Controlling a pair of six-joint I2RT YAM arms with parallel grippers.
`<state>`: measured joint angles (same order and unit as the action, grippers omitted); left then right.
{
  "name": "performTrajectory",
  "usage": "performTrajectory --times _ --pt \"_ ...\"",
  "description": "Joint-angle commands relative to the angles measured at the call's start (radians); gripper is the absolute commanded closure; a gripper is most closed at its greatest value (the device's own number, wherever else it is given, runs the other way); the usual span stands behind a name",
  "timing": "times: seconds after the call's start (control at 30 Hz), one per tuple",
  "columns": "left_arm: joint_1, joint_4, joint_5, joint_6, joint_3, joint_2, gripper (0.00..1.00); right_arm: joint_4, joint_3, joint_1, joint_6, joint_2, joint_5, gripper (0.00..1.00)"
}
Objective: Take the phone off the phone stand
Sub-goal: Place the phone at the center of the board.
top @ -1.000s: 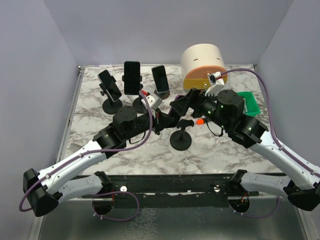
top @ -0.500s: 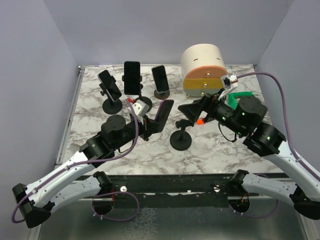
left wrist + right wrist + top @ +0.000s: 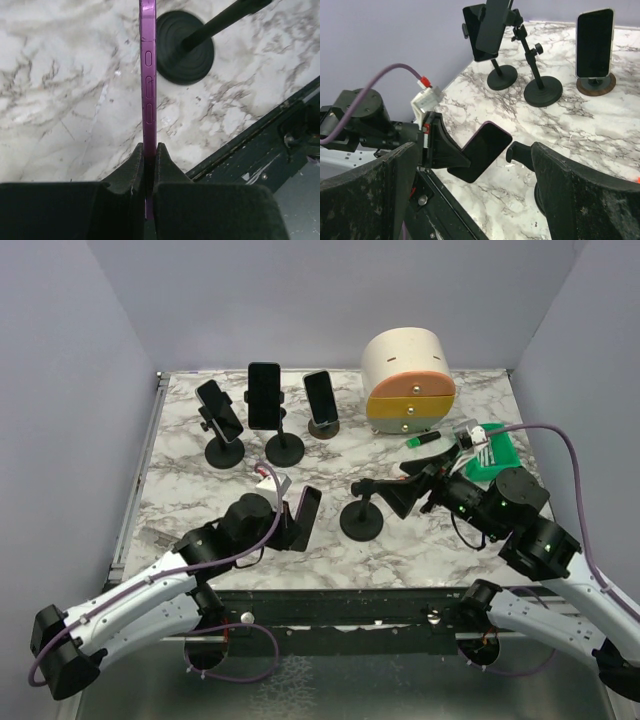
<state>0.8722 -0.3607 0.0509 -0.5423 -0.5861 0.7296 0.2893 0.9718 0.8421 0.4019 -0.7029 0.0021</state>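
Left gripper [image 3: 149,148]: narrow, both fingers [image 3: 134,170] pressed flat against the faces of the phone [image 3: 148,75]. Grip sits at one end of the phone. The rest sticks out past the fingertips.

Phone: purple edge with side buttons facing the left wrist camera. The top view shows it tilted, dark face up and to the right, over the near part of the table [image 3: 190,485]. Cannot tell whether its low end touches the marble.

Phone stand [image 3: 361,515]: just right of the phone and apart from it. Black round base, slanted stem, cradle bare. The phone is off it.

Right gripper [image 3: 398,498]: spread wide, nothing between the fingers. It hangs just right of the stand's upper end. From the right wrist camera the cradle tip shows low between the two pads; contact cannot be judged.

Far side of table: three other phones, two on black stalk stands [image 3: 264,397], one on a low brown puck [image 3: 320,397].

Right rear: cream round box [image 3: 408,380] with orange and yellow drawer fronts. Green marker [image 3: 425,439] lies in front of it, with a green tray [image 3: 497,452] to the right.
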Motion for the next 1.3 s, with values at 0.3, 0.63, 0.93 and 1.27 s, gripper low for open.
performTrajectory --times 0.3,0.63,0.93,1.27 --pt "-0.105 0.132 -0.027 -0.195 0.116 0.206 1.0 -0.073 -0.114 0.001 0.021 0.003 -0.055 0.0" --pt "-0.239 0.241 -0.185 -0.225 0.209 0.24 1.0 -0.107 -0.159 0.001 0.038 0.006 -0.102 0.0" --pt "-0.252 0.25 -0.187 -0.25 0.235 0.313 0.99 -0.1 -0.183 0.001 0.042 0.008 -0.102 0.0" --pt "-0.257 0.211 -0.075 -0.273 0.261 0.322 0.86 -0.079 -0.196 0.001 0.052 0.027 -0.065 0.0"
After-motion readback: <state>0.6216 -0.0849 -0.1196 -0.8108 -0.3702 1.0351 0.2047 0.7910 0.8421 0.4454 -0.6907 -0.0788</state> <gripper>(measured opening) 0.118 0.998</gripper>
